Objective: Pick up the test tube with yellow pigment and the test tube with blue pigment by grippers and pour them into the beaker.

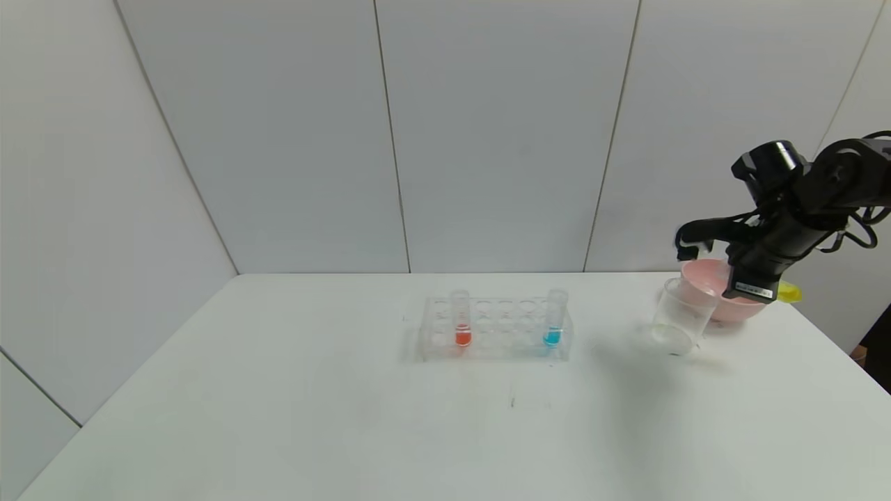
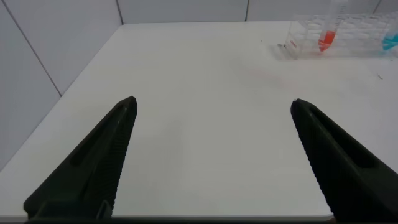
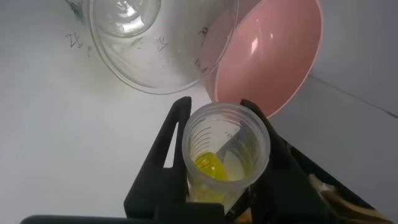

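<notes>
My right gripper (image 3: 227,158) hangs above the far right part of the white table (image 1: 313,417), its black fingers (image 3: 163,149) clamped on the test tube with yellow pigment (image 3: 225,155); from the wrist I look straight down the tube's open mouth, past faint printed marks on its clear wall, to a small pool of bright yellow liquid lying against one side. In the head view only a dab of that yellow shows behind my wrist. Just below and ahead sits the beaker (image 1: 681,314), a clear straight-sided cup with a round rim, touching or nearly touching the pink bowl (image 1: 717,296) behind it; the bowl is smooth, opaque and rounded, and its rim crowds close beside the beaker's. Well apart toward the table's middle stands the clear plastic rack (image 1: 494,328), a long block of round holes. The test tube with blue pigment (image 1: 554,318) stands upright near its right end, cyan liquid at its rounded bottom, and a tube with red-orange liquid (image 1: 461,319) stands upright near its left end. My left gripper (image 2: 211,155) is held level, well above table height, at the near edge on the left side, its ribbed black fingers spread wide with nothing between them.
</notes>
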